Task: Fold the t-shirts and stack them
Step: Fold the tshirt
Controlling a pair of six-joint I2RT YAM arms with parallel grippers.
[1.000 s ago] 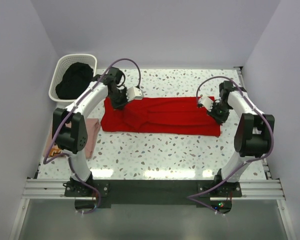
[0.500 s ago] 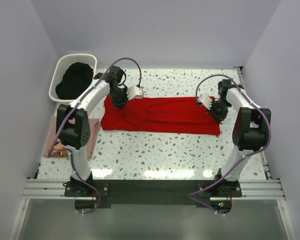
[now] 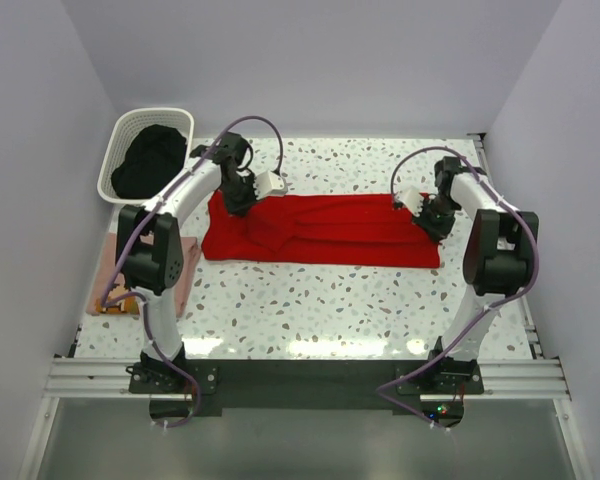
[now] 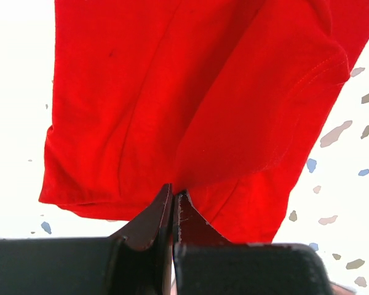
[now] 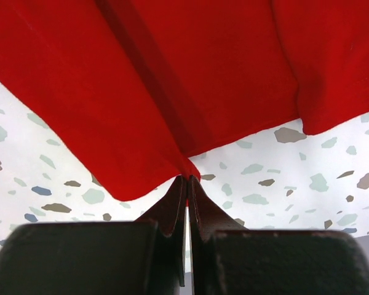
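While the red t-shirt (image 3: 320, 232) lies folded into a long band across the far half of the speckled tabletop (image 3: 330, 310), the left fingers (image 4: 149, 220) are pinched shut on its left end and the right fingers (image 5: 167, 212) on its right end. A pink t-shirt (image 3: 187, 272) lies at the tabletop's left edge, near a white basket (image 3: 150, 115) holding dark cloth.

No readable text
We find no words, labels, brands, numbers or signs that we can read in any view.
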